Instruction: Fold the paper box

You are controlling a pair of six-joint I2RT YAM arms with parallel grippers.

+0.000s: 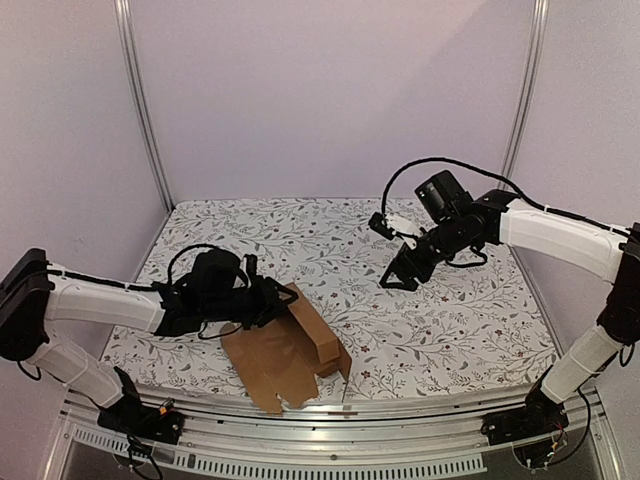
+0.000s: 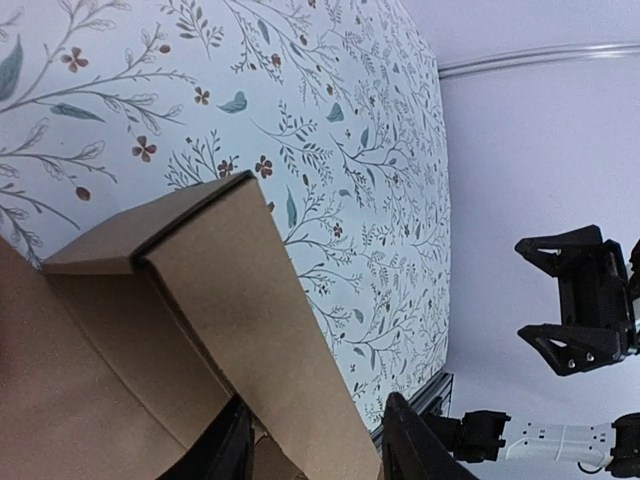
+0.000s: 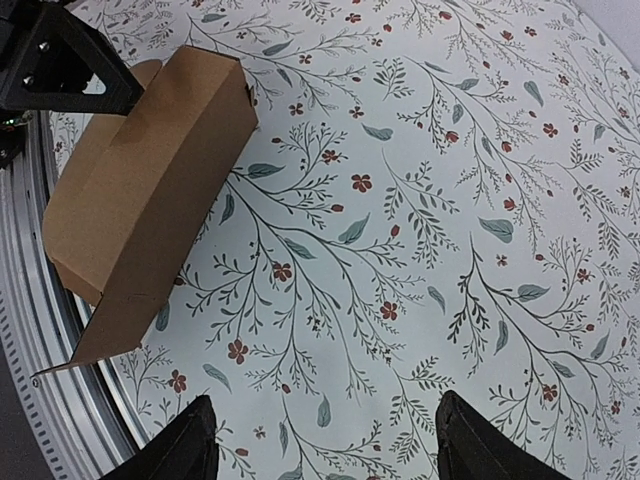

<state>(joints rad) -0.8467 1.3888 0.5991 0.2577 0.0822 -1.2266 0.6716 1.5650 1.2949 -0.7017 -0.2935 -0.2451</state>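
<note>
Near the worktop's (image 1: 450,330) front edge, left of centre, sat the paper box (image 1: 290,350), one wall raised. My left gripper (image 2: 315,440) straddled that wall; whether it pinched I could not tell. My right gripper (image 3: 325,405) hung wide open, empty, farther back right.

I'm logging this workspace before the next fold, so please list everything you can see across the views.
paper box: one, plain brown, front left of the table, partly folded with a panel raised.
tablecloth: one, white with grey-green sprigs and small red flowers, covering the table.
rail: one, silver metal, along the near edge.
posts: two, silver, upright at the back corners.
walls: pale, plain, around the table.
left arm: one, white and black, reaching to the box.
left gripper: one, black, a finger on each side of the raised panel; grip unclear.
right arm: one, white and black, over the right side.
right gripper: one, black, open, empty, above the cloth.
</note>
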